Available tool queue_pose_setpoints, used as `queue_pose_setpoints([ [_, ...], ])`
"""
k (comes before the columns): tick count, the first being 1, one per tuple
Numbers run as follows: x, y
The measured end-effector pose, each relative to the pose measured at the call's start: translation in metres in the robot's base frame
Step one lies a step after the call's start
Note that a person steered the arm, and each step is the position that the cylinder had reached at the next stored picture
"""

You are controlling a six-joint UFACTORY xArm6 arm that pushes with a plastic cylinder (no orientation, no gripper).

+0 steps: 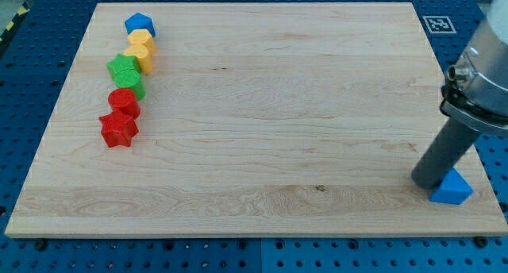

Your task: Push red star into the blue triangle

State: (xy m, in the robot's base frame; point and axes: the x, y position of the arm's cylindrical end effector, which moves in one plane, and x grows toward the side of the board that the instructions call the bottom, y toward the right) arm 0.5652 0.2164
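The red star (118, 129) lies on the wooden board near the view's left edge, at the lower end of a line of blocks. The blue triangle (452, 188) lies at the board's bottom right corner. My tip (427, 180) rests on the board just left of the blue triangle, touching or almost touching it, and far to the right of the red star.
Above the red star, in a line running up the left side, are a red cylinder (124, 102), a green star (125, 71), two yellow blocks (141, 50) and a blue block (139, 24). The board's right edge (468, 138) is close to my tip.
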Motion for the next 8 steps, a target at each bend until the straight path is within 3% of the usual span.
queue_pose_setpoints([
  [2,0.004,-0.002],
  [3,0.004,-0.071],
  [6,0.004,-0.379],
  [7,-0.014,-0.474],
  [8,-0.061,-0.498],
])
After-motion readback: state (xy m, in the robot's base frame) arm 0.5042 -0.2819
